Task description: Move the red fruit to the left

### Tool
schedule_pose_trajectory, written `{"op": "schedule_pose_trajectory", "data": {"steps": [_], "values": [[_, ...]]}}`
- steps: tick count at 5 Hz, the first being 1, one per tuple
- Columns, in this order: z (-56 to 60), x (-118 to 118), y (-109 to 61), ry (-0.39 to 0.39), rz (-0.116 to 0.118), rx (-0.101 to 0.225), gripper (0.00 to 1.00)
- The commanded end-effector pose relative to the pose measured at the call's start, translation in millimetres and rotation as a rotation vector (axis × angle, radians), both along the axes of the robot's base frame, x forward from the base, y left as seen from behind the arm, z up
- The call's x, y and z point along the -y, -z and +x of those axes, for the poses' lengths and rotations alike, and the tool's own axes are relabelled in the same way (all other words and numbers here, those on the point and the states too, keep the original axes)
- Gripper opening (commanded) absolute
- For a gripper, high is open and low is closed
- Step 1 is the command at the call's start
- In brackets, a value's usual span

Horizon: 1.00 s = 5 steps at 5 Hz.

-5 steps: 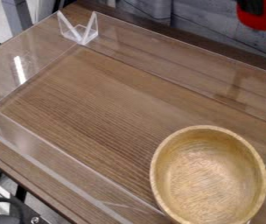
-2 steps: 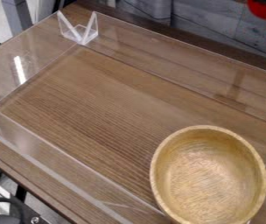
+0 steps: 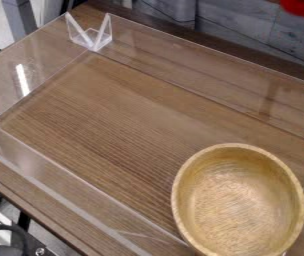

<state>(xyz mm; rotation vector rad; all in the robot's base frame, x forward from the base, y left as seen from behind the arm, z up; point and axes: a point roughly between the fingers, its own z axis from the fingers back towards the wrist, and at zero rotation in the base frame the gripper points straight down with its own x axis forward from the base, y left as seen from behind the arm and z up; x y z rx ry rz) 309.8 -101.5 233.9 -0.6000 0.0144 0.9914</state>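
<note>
Since the earlier frames the red fruit (image 3: 302, 5) has been carried upward, so that only a thin glossy red sliver is left showing at the very top right corner; a second ago a larger red shape with a dark part against it was seen there. Its leafy cap cannot be made out, and most of it is cut off by the upper edge. It is well above the table surface and far from the bowl. The gripper itself is not shown, so whether the fruit is clenched or released cannot be told from the view.

Below it, a grey backdrop (image 3: 235, 25) is seen beyond the far side of the enclosure. A wooden table (image 3: 128, 130) is bounded by clear plastic walls (image 3: 35, 165) along the near left edge, the far edge and the right side, with a clear corner bracket (image 3: 91, 35) standing at the far left corner. A round wooden bowl (image 3: 239, 200) rests upright at the near right, close to the right wall. Nothing else is altered: bowl, walls and bracket are placed as before. A wide stretch of bare wood is left to the left of the bowl, running up to the left wall.
</note>
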Motion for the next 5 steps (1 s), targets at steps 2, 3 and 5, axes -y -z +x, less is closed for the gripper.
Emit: {"op": "schedule_pose_trajectory", "data": {"steps": [2,3,5], "values": [[-10.5,-22,-10.3,0.133,-0.016,0.051,0.0],[-13.5,-30,-0.7,0.145,-0.018,0.048,0.0],[-22.6,-31,23.3,0.207,-0.019,0.052,0.0]]}}
